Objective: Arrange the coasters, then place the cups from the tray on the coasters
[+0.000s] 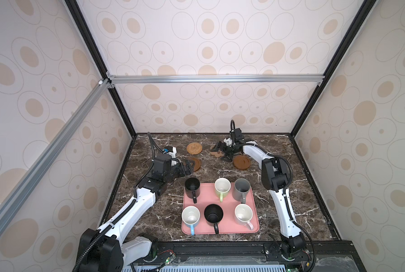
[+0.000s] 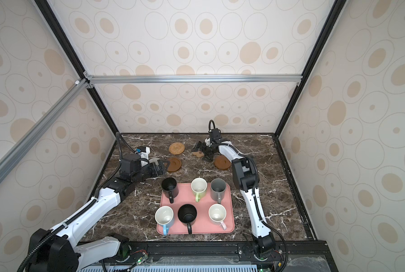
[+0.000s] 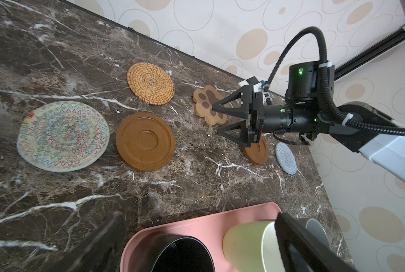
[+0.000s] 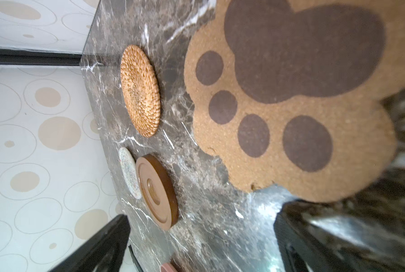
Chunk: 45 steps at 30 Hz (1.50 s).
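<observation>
**Coasters spread out, every cup on the tray**

The marble tabletop [image 1: 149, 212] carries everything. The pink tray [image 1: 229, 207] lies at its near middle.

The left tool [image 1: 190, 167] hovers at the edge of a brown disc [image 1: 196, 164], jaws wide and empty. The right tool [image 3: 216, 119] sits low at the far side, jaws equally wide. One fingertip is over the paw coaster [image 3: 209, 104], and it grips nothing as far as the views show.

Six cups stand upright on the tray in two rows. The far row is the black cup [image 1: 192, 186], green cup [image 1: 222, 186] and grey cup [image 1: 242, 187]. The near row is the blue cup [image 1: 190, 215], second black cup [image 1: 213, 213] and pink cup [image 1: 243, 214].

All six coasters lie flat beyond the tray, none stacked. The beige mat [image 3: 63, 136], brown disc, second brown disc [image 3: 255, 150] and grey-blue round [image 3: 286, 157] run roughly in a line. The rattan round [image 3: 150, 83] and the paw coaster lie behind them.

Arranging looks underway, perhaps nearly finished. All six cup placements remain.
</observation>
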Available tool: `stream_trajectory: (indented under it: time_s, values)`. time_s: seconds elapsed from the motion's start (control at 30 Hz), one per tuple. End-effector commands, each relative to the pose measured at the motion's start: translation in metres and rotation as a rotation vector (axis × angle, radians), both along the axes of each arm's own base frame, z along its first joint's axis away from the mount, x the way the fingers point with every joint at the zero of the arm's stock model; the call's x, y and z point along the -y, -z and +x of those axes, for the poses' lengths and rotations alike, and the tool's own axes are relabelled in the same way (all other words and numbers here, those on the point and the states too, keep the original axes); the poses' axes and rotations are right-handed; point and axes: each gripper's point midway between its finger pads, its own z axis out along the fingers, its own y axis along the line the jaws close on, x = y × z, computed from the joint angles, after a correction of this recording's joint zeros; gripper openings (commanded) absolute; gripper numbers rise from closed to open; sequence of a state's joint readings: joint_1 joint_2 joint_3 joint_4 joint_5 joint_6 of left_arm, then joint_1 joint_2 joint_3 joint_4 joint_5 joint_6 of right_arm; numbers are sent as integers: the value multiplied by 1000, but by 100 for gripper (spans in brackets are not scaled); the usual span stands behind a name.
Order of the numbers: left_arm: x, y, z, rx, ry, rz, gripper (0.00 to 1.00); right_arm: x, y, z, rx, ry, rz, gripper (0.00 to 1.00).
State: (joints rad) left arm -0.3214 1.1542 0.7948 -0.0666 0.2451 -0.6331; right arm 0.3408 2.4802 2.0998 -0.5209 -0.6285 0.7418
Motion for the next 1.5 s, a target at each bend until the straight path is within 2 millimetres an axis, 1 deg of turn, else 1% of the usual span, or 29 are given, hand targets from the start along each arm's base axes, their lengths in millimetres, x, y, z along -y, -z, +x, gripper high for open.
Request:
stream_trajectory:
  time_s: [0.0, 0.17, 0.27, 0.33, 0.37, 0.43, 0.7, 0.83, 0.87, 0.9, 1.47]
  values:
    - [0, -11, 0, 24, -4, -28, 100, 11, -39, -4, 54, -31, -6, 100]
    - [0, -12, -1, 27, -2, -34, 100, 22, -49, 2, 77, -27, 1, 100]
    - [0, -13, -1, 29, -1, -32, 100, 31, -48, 8, 75, -12, -6, 100]
    - [0, -14, -1, 32, -1, -33, 100, 31, -44, 10, 70, -9, -12, 100]
    - [1, -14, 0, 34, -2, -34, 100, 44, -43, 17, 69, 17, -15, 100]
    - [1, -14, -1, 33, -1, -35, 100, 51, -39, 23, 63, 31, -18, 100]
    - [2, -15, -1, 35, 3, -45, 100, 59, -22, 38, 57, 45, -28, 100]
    - [2, -15, -2, 36, 3, -49, 100, 60, -9, 39, 38, 47, -28, 100]
    - [2, -15, -2, 35, 3, -48, 100, 58, -19, 45, 66, 47, -14, 100]
    - [2, -15, -3, 36, 3, -50, 100, 57, -18, 46, 67, 49, -10, 100]
    - [-1, -14, -7, 32, -7, -53, 100, 47, 7, 63, 51, 82, 61, 100]
